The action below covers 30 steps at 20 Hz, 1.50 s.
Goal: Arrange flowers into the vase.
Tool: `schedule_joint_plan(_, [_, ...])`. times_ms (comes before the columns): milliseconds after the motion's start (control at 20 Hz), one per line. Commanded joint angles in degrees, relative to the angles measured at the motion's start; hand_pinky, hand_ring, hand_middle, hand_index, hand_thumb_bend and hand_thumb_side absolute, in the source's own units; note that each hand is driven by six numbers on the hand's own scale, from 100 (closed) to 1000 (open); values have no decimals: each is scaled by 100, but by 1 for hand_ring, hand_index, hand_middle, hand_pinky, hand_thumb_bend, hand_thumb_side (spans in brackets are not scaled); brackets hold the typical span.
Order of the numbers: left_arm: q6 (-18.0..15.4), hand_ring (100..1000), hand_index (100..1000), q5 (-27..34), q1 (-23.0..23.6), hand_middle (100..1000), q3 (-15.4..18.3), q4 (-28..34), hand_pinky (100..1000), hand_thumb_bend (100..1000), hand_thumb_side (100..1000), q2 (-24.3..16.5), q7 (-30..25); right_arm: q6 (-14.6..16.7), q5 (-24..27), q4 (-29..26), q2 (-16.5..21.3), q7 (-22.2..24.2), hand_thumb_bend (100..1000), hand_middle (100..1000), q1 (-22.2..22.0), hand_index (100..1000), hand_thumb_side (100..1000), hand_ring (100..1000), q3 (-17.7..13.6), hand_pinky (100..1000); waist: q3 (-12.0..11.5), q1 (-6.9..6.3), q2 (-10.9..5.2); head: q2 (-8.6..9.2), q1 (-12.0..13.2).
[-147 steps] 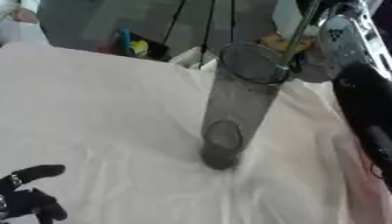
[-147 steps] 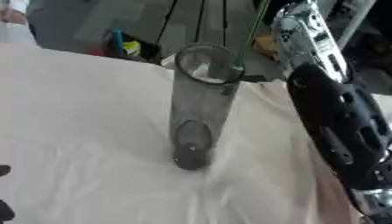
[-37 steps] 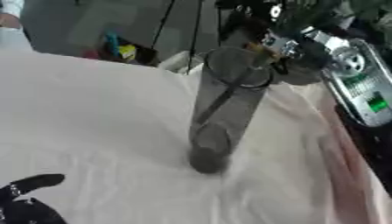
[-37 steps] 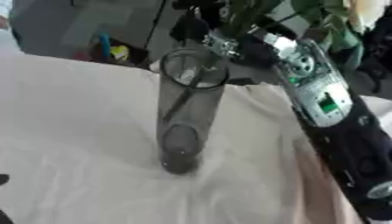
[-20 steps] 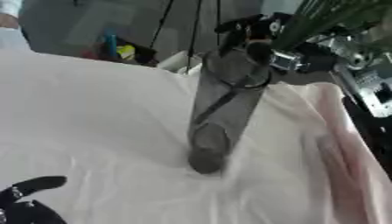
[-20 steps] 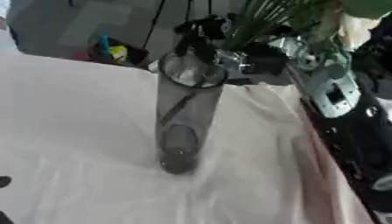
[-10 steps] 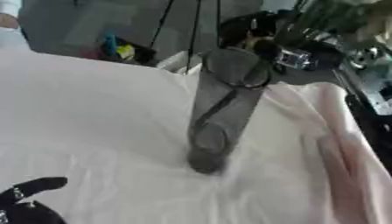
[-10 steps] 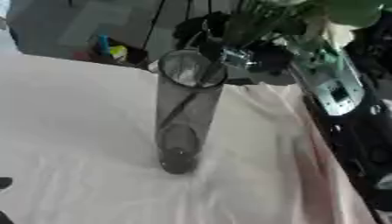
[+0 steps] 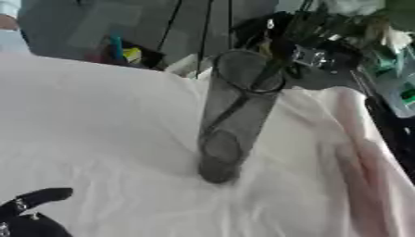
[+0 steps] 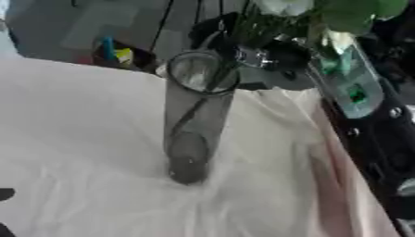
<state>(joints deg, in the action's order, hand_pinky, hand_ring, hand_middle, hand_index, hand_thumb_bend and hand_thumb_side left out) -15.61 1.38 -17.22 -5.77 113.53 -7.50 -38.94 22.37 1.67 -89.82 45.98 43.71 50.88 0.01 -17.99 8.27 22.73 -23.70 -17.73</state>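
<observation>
Glass vase: tall clear cylinder vase (image 9: 235,115) standing on the white cloth (image 9: 97,139) that covers the worktop, about mid-scene; its long axis runs vertical, mouth up, appearing to lean a little toward the far right in the view.
Stems: dark green flower stems (image 9: 243,99) enter the mouth at the far-right rim and slant down inside toward the near-left wall; they stop above the base.
Flowers: the bunch (image 10: 324,14) sits above and to the right of the vase mouth, green leaves and a pale bloom at the top edge, heads pointing up and to the far right.
Right hand: black right hand (image 10: 272,53) just beside the vase rim on its far-right side, fingers curled round the stems where they leave the vase.
Left hand: left hand (image 9: 28,210) at the near-left corner, apart from the vase, one dark finger stretched out straight, holding nothing.
Writing: nothing readable; a pale green panel (image 10: 353,90) on the right forearm has a small dark mark that cannot be made out.
Far edge: blue and yellow items (image 9: 122,48) beyond the cloth, far left.
</observation>
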Motion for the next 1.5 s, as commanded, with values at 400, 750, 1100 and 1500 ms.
schedule_joint_plan(400, [10, 626, 763, -6, -28, 897, -43, 106, 421, 100, 1000, -44, -37, 502, 264, -121, 344, 711, 481, 820, -40, 1000, 1000, 1000, -179, 857, 38, -14, -143, -3, 34])
schedule_joint_plan(750, [2, 627, 763, -10, -25, 898, -41, 106, 421, 100, 1000, -41, -46, 563, 269, -114, 406, 825, 525, 832, -137, 1000, 1000, 1000, -214, 857, 41, -24, -137, 7, 42])
schedule_joint_plan(1100, [-4, 632, 763, -25, -23, 900, -44, 106, 421, 100, 1000, -37, -71, 621, 189, -101, 457, 825, 552, 846, -278, 1000, 1000, 1000, -305, 858, 56, -37, -124, 36, 57])
schedule_joint_plan(1500, [-14, 634, 764, -29, -17, 901, -46, 106, 421, 100, 1000, -32, -92, 675, 125, -29, 499, 825, 560, 844, -414, 1000, 1000, 1000, -413, 857, 71, -62, -114, 57, 72])
